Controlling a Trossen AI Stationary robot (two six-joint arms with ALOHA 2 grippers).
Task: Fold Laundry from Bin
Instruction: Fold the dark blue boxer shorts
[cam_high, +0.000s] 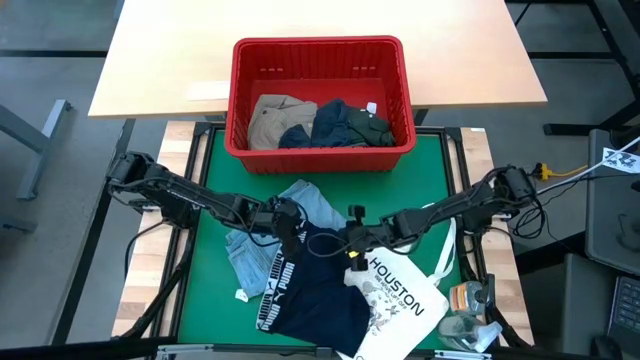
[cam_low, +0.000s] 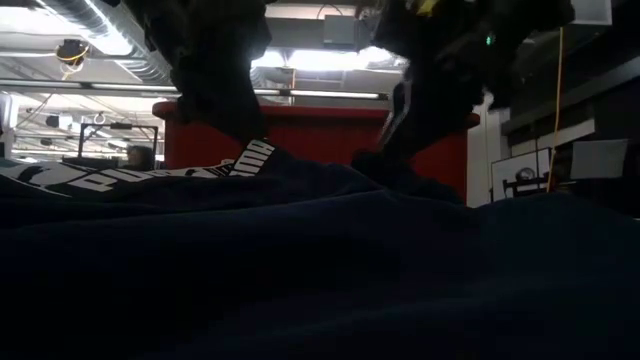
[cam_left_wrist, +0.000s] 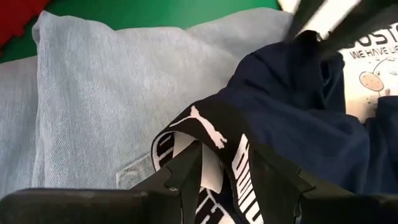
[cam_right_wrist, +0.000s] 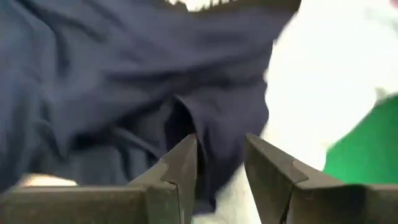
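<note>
On the green mat (cam_high: 210, 300), near the middle of the table, the navy garment (cam_high: 315, 285) lies spread out, white lettering running along its left edge. Both grippers meet at its far edge. The left gripper (cam_high: 290, 222) reaches in from the left, its fingers (cam_left_wrist: 186, 177) part open at the lettered waistband — the band shows between them in the left wrist view. The right gripper (cam_high: 352, 238) comes in from the right, its fingers (cam_right_wrist: 183, 165) narrowed on a raised fold of navy cloth. A light blue denim garment (cam_high: 250, 245) lies partly under the navy one, showing to its left and far side. The white tote bag (cam_high: 400, 300) printed "HOUSTON" rests just right of the navy garment, overlapping its edge. The red bin (cam_high: 320, 52) stands at the far side of the mat — inside it sit a khaki-tan garment (cam_high: 275, 120) at left, with a dark blue and a dark green piece (cam_high: 345, 122) beside it.
</note>
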